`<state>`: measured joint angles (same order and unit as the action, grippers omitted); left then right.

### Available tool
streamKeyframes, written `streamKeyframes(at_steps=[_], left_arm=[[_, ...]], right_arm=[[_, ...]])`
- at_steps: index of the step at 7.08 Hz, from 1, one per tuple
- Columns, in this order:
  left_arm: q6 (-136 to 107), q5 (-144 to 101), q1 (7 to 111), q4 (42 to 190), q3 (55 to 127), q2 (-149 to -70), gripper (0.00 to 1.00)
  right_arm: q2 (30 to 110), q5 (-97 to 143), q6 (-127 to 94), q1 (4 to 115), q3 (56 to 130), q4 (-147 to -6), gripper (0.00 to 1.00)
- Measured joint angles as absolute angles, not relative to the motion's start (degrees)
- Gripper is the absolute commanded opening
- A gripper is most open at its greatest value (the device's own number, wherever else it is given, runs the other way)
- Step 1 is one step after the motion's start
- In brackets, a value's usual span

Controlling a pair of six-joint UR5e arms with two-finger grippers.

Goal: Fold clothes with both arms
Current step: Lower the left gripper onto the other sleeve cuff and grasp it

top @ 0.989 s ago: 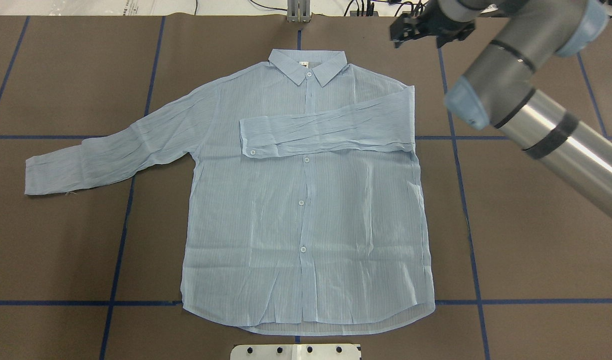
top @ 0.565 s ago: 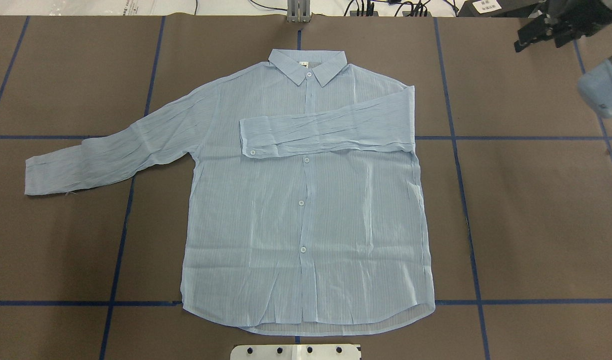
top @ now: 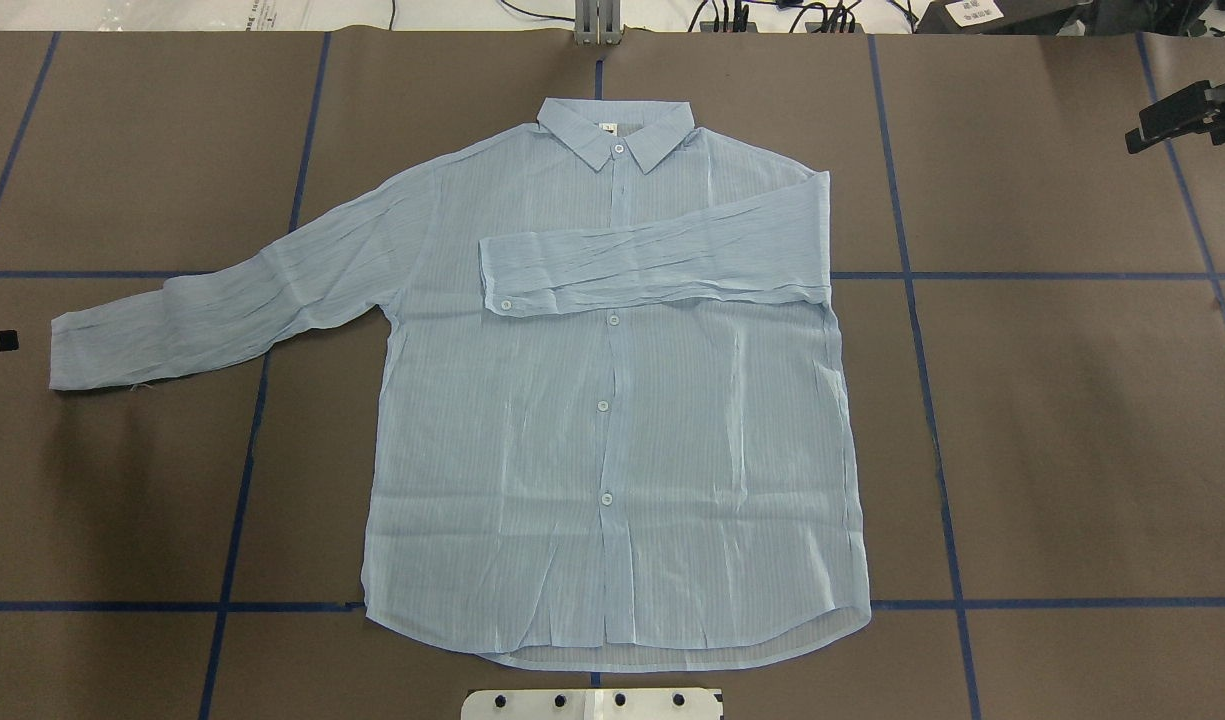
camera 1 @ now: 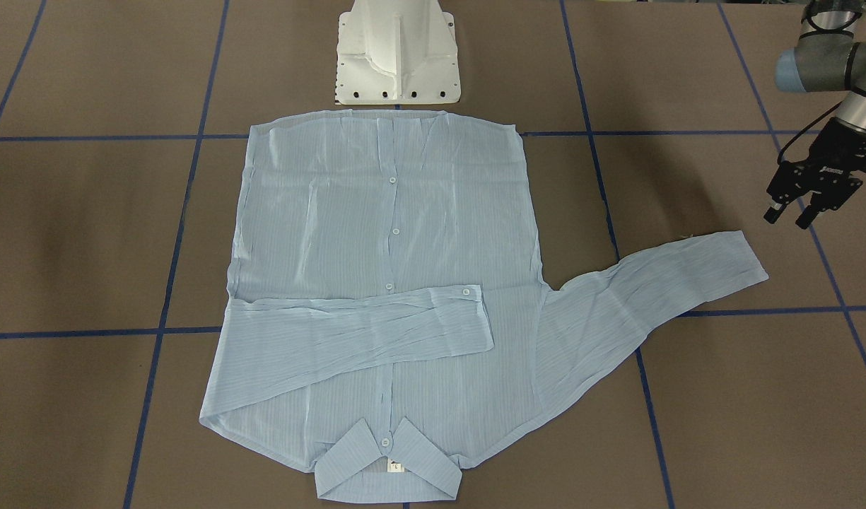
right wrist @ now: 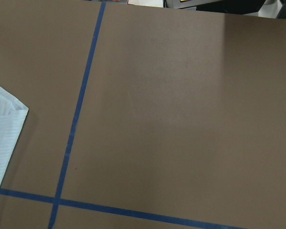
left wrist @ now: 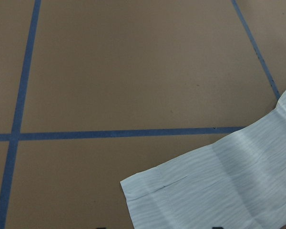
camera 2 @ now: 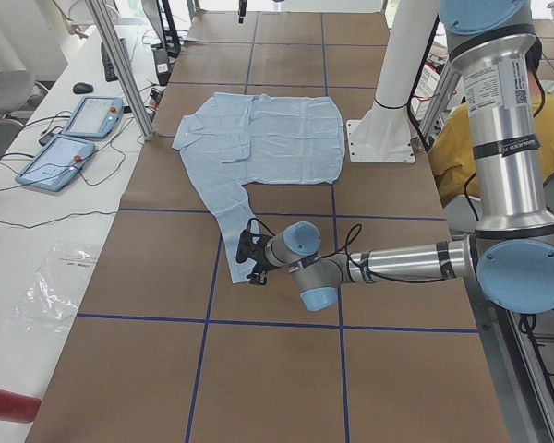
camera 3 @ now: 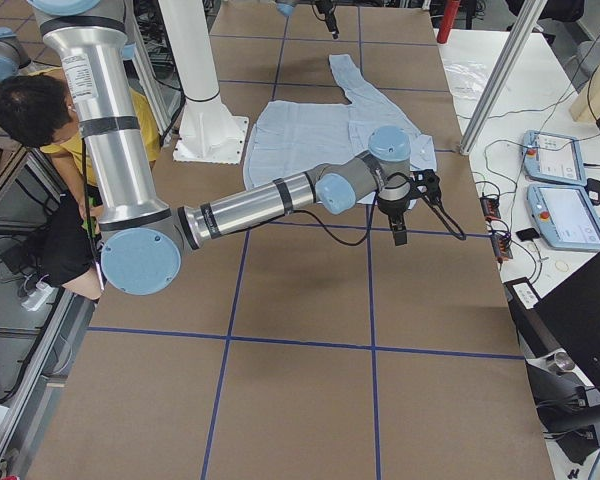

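Robotics lab; teach pendants (camera 3: 568, 216), taped table (top: 1072, 400)

Brown table (top: 1072, 450), blue tape grid (top: 1072, 276); white bench (camera 2: 18, 231) with two tablets (camera 2: 94, 115)

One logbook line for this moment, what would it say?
shirt: flat, face up | folded sleeve: across chest | other sleeve: spread out | left gripper: open, empty, near that cuff | right gripper: off the shirt

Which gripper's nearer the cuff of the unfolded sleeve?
Left. The left gripper sits just beyond the end of the cuff, not touching. The right gripper is on the opposite side of the shirt, well off the cloth.
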<state>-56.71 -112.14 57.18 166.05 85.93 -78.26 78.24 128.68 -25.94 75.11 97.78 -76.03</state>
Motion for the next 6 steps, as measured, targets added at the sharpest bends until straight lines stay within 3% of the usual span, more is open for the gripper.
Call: streamKeyframes(at_steps=[6], left_arm=[[-58.70,-109.72,50.26,166.47,81.78,-81.80,0.71]], right_arm=[[79.89,128.58,-25.93,75.15,98.28,-75.25,1.00]])
